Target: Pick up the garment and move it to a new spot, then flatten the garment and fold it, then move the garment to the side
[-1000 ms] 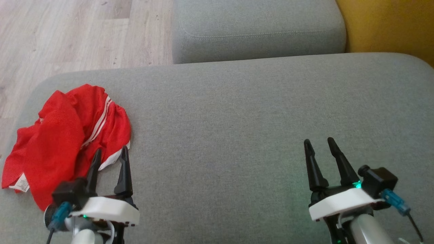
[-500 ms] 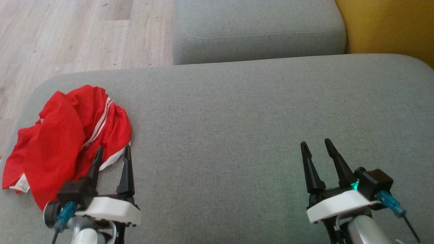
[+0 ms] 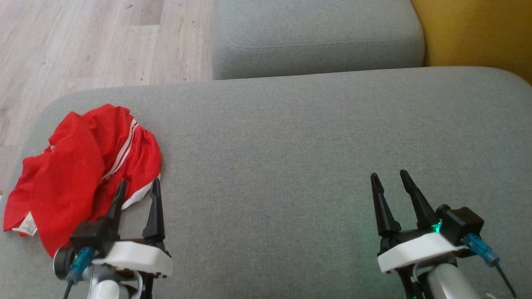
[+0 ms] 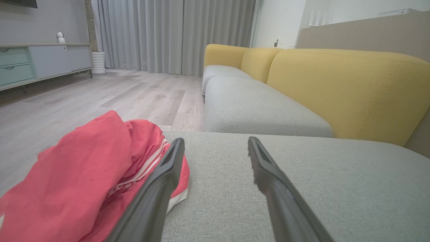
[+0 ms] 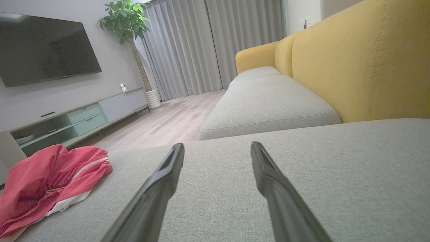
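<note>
Head view: garment (image 3: 70, 166) bears white tag (image 3: 25, 225) (print unreadable); left fingers (image 3: 155, 207) and right fingers (image 3: 381, 203) gape empty.

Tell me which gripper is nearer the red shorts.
Left. The left gripper is at the edge of the red shorts; the right gripper is far off across the grey cushion.
</note>
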`<state>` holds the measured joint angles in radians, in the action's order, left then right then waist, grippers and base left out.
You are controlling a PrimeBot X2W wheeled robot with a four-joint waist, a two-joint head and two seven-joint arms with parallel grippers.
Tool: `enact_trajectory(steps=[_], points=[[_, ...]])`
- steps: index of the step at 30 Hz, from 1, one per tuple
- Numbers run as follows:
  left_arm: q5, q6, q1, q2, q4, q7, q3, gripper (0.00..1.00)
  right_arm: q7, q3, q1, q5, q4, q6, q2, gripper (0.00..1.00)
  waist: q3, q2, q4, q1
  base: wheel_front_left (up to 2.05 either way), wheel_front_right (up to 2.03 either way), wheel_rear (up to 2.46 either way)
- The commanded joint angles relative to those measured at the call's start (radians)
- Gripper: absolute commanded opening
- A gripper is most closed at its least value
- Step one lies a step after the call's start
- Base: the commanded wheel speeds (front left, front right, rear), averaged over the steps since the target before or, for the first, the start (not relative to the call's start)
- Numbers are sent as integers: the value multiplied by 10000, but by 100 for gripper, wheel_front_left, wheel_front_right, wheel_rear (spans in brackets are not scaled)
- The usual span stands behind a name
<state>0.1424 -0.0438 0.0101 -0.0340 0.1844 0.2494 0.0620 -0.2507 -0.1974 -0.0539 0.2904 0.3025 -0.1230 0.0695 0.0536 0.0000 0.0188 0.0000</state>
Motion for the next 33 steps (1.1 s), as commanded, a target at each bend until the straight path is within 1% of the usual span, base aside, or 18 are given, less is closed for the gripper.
enact_trajectory(steps=[1, 8, 12, 15, 16, 25, 33], points=[[-18, 83, -612, -162, -299, 124, -260, 100, -111, -214, -527, 48, -273, -77, -69, 100, -3, 0, 3, 0, 0, 0, 0], [5, 136, -646, -162, -198, 124, -288, 100, -111, -251, -547, 83, -316, -77, -92, 100, -22, 0, 77, 0, 0, 0, 0], [25, 186, -671, -162, -170, 124, -335, 100, -111, -248, -495, 363, -480, -77, -118, 100, -24, 0, 327, 0, 0, 0, 0], [25, 179, -699, -162, -105, 124, -378, 100, -111, -274, -469, 390, -624, -77, -129, 100, -33, 0, 628, 0, 0, 0, 0], [25, 179, -699, -162, -105, 124, -378, 100, -111, -274, -469, 390, -624, -77, -129, 100, -33, 0, 628, 0, 0, 0, 0], [58, 207, -707, -162, -69, 124, -753, 100, -111, -431, -361, 383, -867, -77, -149, 100, 12, 0, 1946, 0, 0, 0, 0], [-5, 162, -678, -162, -23, 124, -821, 100, -111, -595, -233, 455, -1137, -77, -162, 100, 45, 0, 3197, 0, 0, 0, 0]])
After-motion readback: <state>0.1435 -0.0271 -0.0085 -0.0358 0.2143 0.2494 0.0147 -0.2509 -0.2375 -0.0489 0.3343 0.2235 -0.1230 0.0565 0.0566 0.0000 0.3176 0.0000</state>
